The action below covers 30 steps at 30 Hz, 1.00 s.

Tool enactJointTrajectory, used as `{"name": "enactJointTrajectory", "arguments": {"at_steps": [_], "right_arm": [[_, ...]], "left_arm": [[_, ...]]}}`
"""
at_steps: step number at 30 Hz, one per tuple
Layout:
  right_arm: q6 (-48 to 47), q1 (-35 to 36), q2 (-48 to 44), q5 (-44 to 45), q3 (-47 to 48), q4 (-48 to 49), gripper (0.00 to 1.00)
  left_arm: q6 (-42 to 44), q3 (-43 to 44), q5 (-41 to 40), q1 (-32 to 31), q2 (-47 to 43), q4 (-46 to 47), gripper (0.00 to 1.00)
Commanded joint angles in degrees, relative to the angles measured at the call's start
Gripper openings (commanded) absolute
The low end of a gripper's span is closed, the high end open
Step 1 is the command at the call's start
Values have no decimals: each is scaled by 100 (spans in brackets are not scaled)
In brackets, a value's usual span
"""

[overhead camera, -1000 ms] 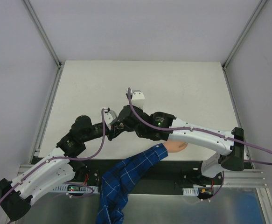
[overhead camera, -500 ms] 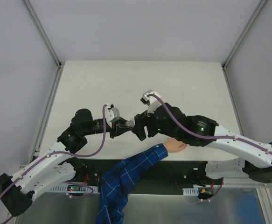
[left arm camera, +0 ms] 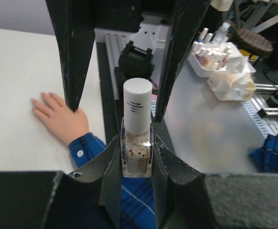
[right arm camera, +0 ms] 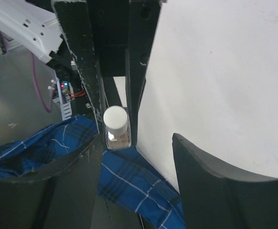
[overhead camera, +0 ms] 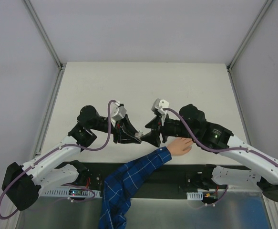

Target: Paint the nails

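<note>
the left end effector (left arm camera: 136,157) clamps a small nail polish bottle (left arm camera: 137,136) with its white cap (left arm camera: 137,110) still on. the right end effector (right arm camera: 129,157) stands wide, facing the bottle's cap. the hand (overhead camera: 179,146) lies flat on the bench (overhead camera: 143,90) between 3 and 4 o'clock from the bottle, its nails (left arm camera: 43,95) barely discernible.

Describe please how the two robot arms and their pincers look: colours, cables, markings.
Both arms have white link covers and black joints. A purple cable loops along each one, and a small white block sits at each wrist. A green light glows on the right arm. The left pincer and the right pincer have matte black fingers, scuffed with pale specks.
</note>
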Motion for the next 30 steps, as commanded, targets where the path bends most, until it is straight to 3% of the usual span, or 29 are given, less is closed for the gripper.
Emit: {"name": "enactJointTrajectory", "arguments": {"at_steps": [1,19,30], "right_arm": [[-240,-111,13,-1165,-133,1159,60],[261,-418,162,-1992,-230,2012,40],[420,-507,294,-2334,-186,2039,26]], "left_arm": [[-1027,-7,883,65,189,1486,0],[-1133,-112,936,91,67,1838,0],[-1133,-156,822,170,-21,1909,0]]}}
